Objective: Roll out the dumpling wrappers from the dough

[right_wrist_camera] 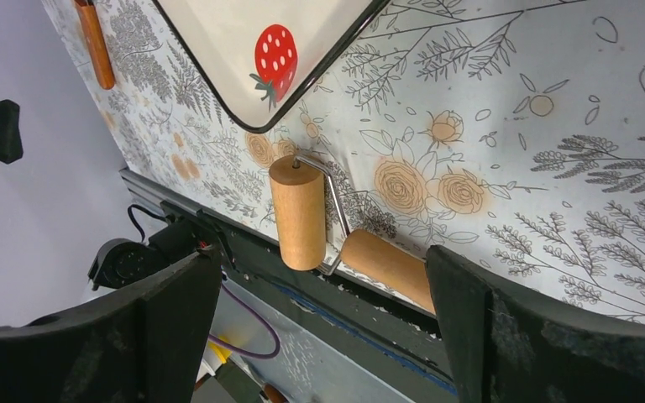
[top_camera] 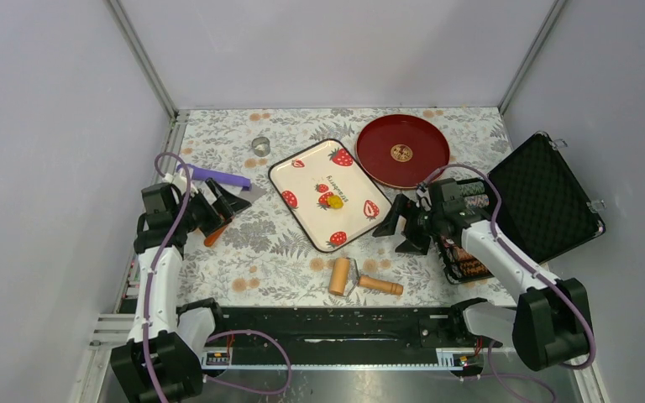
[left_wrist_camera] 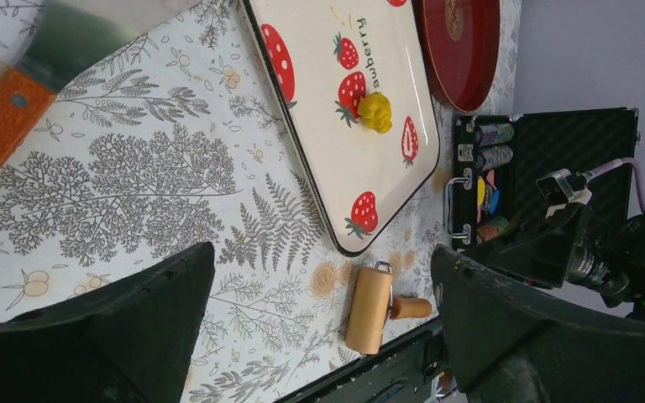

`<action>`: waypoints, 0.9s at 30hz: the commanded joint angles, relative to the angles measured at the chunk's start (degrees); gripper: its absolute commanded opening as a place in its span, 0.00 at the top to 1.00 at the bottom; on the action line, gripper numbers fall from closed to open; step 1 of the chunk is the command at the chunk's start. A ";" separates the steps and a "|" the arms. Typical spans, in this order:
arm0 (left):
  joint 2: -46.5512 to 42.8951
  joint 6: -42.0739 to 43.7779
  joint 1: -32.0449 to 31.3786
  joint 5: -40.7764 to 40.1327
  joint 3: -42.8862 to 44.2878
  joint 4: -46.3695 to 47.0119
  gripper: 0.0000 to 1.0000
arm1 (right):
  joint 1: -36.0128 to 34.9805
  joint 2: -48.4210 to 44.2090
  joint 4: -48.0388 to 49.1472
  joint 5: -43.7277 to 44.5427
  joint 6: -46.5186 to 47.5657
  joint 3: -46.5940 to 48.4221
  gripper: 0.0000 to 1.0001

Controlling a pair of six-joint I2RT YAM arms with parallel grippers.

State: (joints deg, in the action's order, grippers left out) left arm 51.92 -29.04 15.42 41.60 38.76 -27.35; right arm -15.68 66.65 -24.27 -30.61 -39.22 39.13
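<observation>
Dough (top_camera: 333, 201) sits as one small bright-yellow lump on the strawberry-print tray (top_camera: 302, 180), close to the tray's middle and touching a printed strawberry (top_camera: 325, 189) at its 10 o'clock side. In the left wrist view the lump (left_wrist_camera: 375, 112) shows a knobbly, unflattened shape. The tray lies at the middle of the floral surface (top_camera: 277, 260), turned diagonally. A red plate (top_camera: 378, 147) lies at 1 o'clock from the tray, just beside its far corner. A small metal ring (top_camera: 260, 144) stands at 10 o'clock from the tray, apart from it. A wooden roller (top_camera: 340, 275) with a wooden handle lies at 6 o'clock from the tray, near its front corner and not touching it. An open black case (top_camera: 546, 197) lies at 3 o'clock, at the surface's right edge. The left pincer (top_camera: 233, 206) is at 9 o'clock from the tray, jaws spread wide and holding nothing. Beneath it lies a scraper (left_wrist_camera: 0, 126) with an orange handle, and a purple tool (top_camera: 218, 176) lies at its 12 o'clock side. The right pincer (top_camera: 395, 235) is at 4 o'clock from the tray, near its right corner, jaws likewise spread wide and holding nothing. Its wrist view shows the roller lying between the two fingers, with no contact.
</observation>
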 commanded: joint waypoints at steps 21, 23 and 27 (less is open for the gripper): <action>4.02 2.29 -4.87 -0.81 0.49 1.51 0.01 | -5.06 28.00 0.16 4.41 -2.05 15.84 0.36; 3.58 2.49 -5.75 -1.70 0.69 1.09 0.01 | -5.65 30.20 0.46 4.95 -2.40 16.79 0.39; 2.57 2.65 -6.02 -2.22 0.76 1.06 0.01 | -6.03 34.49 0.63 6.20 -2.67 19.61 0.45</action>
State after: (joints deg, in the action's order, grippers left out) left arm 56.23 -27.44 9.65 40.99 38.76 -27.42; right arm -20.91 97.91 -23.64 -26.24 -41.04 54.89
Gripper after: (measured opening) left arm 0.989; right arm 0.585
